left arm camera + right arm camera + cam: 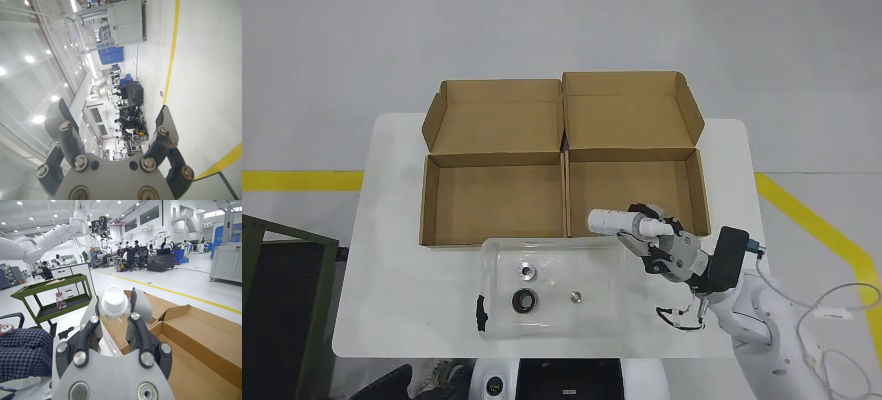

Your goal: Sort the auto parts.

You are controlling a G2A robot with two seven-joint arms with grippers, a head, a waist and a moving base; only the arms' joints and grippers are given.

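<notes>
White table (392, 260) with cardboard boxes (492, 205), clear tray (562, 322)

I log left box (492, 205) and right box (632, 195) touching, side by side on the table's (392, 250) far half; tray (592, 275) just before them; in it a ring (527, 300), small part (529, 271) behind it, second small part (576, 296) to its right; right claw (639, 224) has the held part (607, 218) above where right box meets tray.

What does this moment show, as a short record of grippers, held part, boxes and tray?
right gripper: jaws shut on a white cylindrical part, by the near wall of the right cardboard box
left gripper: jaws open, holding nothing, raised off the table
left cardboard box: beside the right one, lid open
clear tray: in front of the boxes, holding a silver ring, a black ring and a small metal piece
</notes>
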